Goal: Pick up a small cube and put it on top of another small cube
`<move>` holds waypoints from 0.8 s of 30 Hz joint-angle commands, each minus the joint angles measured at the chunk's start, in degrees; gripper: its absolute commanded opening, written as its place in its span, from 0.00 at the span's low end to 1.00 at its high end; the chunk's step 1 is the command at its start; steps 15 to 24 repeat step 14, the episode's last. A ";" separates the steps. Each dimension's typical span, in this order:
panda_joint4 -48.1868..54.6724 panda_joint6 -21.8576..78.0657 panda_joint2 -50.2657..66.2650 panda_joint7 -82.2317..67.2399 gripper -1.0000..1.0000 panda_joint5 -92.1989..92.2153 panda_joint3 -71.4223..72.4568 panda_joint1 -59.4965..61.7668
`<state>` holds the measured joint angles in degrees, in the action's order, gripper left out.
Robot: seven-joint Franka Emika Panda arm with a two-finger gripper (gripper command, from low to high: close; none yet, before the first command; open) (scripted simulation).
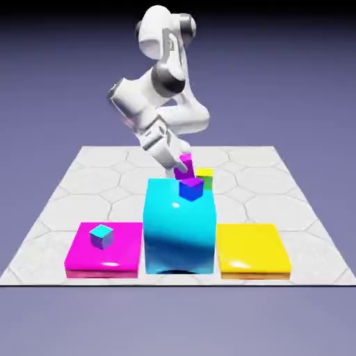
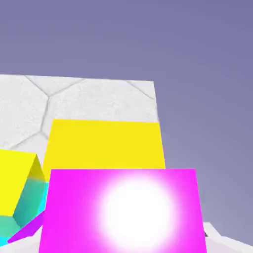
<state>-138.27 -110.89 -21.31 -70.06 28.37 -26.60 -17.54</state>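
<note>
My gripper (image 1: 183, 164) is shut on the small magenta cube (image 1: 185, 166), holding it just above and slightly behind the purple-topped, dark-blue-sided cube (image 1: 191, 188), which sits on the big cyan block (image 1: 179, 226). In the hand view the magenta cube (image 2: 123, 210) fills the lower middle, glaring white at its centre, and hides the fingertips. A sliver of the purple-topped cube (image 2: 27, 232) shows at its lower left.
A cyan-topped small cube (image 1: 101, 237) rests on the flat magenta slab (image 1: 104, 249) at the exterior view's left. A flat yellow slab (image 1: 252, 250) lies at the right. A yellow-green small cube (image 1: 204, 176) sits behind the cyan block, also in the hand view (image 2: 15, 190).
</note>
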 commanded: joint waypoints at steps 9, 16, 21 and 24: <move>-3.20 -2.90 -1.82 3.76 0.00 -10.21 -6.42 -11.09; -3.93 -3.95 -1.77 3.82 1.00 -10.30 -7.21 -12.16; -3.93 -3.95 -1.77 3.82 1.00 -10.30 -7.21 -12.16; -3.93 -3.95 -1.77 3.82 1.00 -10.30 -7.21 -12.16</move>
